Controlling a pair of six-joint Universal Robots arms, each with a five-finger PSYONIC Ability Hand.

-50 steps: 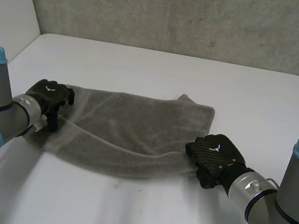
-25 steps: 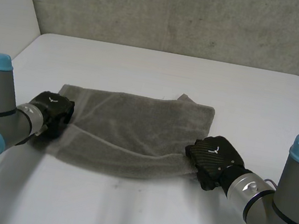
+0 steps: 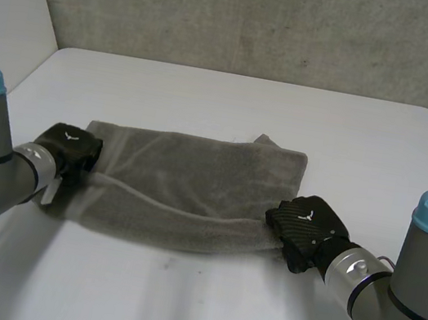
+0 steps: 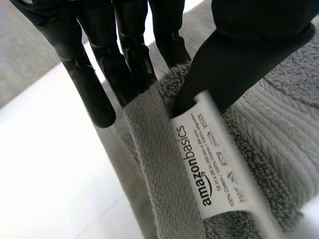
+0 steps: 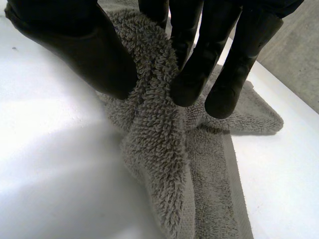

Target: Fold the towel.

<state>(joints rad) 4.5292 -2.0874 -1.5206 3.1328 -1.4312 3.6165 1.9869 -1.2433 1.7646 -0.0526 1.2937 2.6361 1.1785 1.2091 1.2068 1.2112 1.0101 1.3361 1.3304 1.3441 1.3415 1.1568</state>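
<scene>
A grey towel (image 3: 193,185) lies spread across the white table (image 3: 233,101), its near edge bunched into a ridge. My left hand (image 3: 71,150) sits at the towel's near left corner. In the left wrist view the fingers (image 4: 122,59) and thumb (image 4: 224,64) pinch the towel's hem (image 4: 159,164) beside a white label (image 4: 214,169). My right hand (image 3: 306,226) is at the towel's near right corner. In the right wrist view its thumb (image 5: 84,47) and fingers (image 5: 199,59) squeeze a raised fold of the towel (image 5: 154,114).
A grey wall (image 3: 255,18) runs behind the table. Bare table surface lies beyond the towel and in front of it. The far right corner of the towel (image 3: 286,152) lies flat with a small peak.
My left hand has closed its fingers on the towel's left corner and shifted slightly toward me. The right hand has kept its grip and place.
</scene>
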